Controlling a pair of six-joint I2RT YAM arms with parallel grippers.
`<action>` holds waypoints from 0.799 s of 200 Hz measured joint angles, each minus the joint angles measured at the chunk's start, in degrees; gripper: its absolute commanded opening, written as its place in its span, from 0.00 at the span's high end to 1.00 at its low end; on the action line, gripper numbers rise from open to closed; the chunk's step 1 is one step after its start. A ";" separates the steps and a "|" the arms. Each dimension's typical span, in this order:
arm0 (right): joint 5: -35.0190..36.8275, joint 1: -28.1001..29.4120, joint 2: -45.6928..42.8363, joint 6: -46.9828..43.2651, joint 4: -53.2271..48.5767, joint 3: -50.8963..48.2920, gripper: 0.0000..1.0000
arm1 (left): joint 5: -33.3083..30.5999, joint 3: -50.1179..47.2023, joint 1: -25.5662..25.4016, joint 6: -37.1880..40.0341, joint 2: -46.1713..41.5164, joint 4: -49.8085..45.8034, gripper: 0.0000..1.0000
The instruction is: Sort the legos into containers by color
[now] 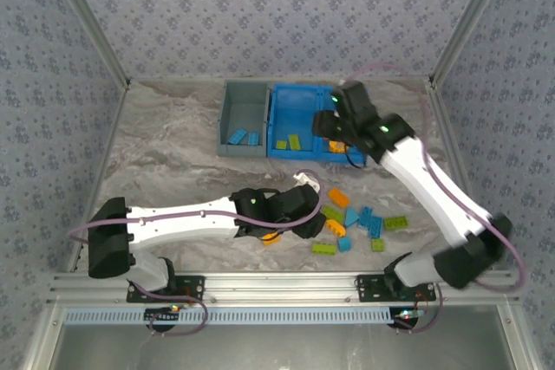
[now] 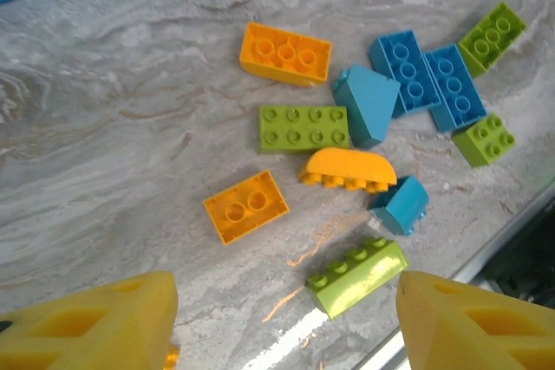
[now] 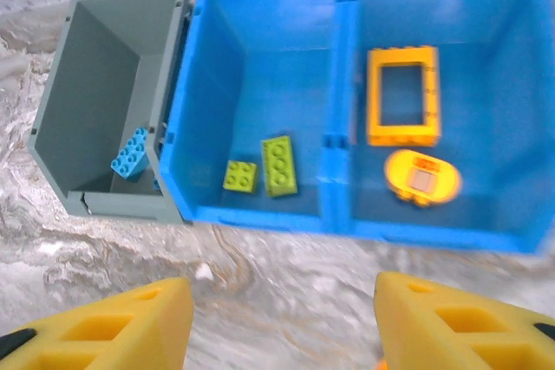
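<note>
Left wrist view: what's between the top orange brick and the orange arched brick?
A lime green eight-stud brick, between the orange brick and the arched brick; left wrist view.

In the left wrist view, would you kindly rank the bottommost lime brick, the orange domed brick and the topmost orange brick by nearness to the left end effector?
From the left end effector:
1. Bottommost lime brick, just ahead, by the table's edge.
2. Orange domed brick, mid-pile, beyond it.
3. Topmost orange brick, at the pile's far side.

No text, label, number or sign is legible on anything.
</note>
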 measured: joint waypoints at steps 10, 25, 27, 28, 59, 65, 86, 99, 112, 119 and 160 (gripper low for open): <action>1.14 -0.26 -5.86 0.28 -1.70 -3.17 0.40 | 1.75 1.20 0.13 0.92 0.87 -0.17 0.33; 2.62 -0.48 -12.87 1.22 -4.74 -7.26 0.39 | 4.15 3.41 0.13 2.27 2.43 -0.31 0.33; 2.75 -0.52 -13.70 1.40 -5.29 -7.85 0.39 | 4.55 3.69 0.13 2.45 2.62 -0.28 0.33; 2.82 -0.52 -13.97 1.44 -5.44 -8.04 0.39 | 4.74 3.87 0.13 2.56 2.75 -0.31 0.33; 4.39 -1.01 -23.91 4.33 -14.82 -13.62 0.38 | 9.70 9.40 0.17 4.52 7.54 -1.95 0.32; 4.76 -1.18 -25.27 4.85 -16.68 -14.19 0.38 | 10.25 10.82 0.15 4.48 8.96 -2.54 0.32; 7.04 -1.68 -28.50 6.25 -21.84 -14.43 0.37 | 10.51 17.55 0.17 1.81 15.63 -6.67 0.32; 8.61 -1.77 -29.62 6.62 -24.15 -13.66 0.37 | 10.73 21.62 0.17 -1.60 19.89 -9.64 0.33; 10.36 -1.77 -30.36 7.06 -25.46 -12.35 0.36 | 11.37 24.70 0.17 -5.35 23.58 -11.98 0.33; 11.10 -1.77 -30.88 7.08 -25.70 -11.76 0.36 | 11.65 25.77 0.15 -7.17 25.09 -12.79 0.33; 12.68 -1.92 -34.60 7.08 -25.70 -11.32 0.35 | 11.37 37.11 -0.24 -9.88 34.07 -19.98 0.34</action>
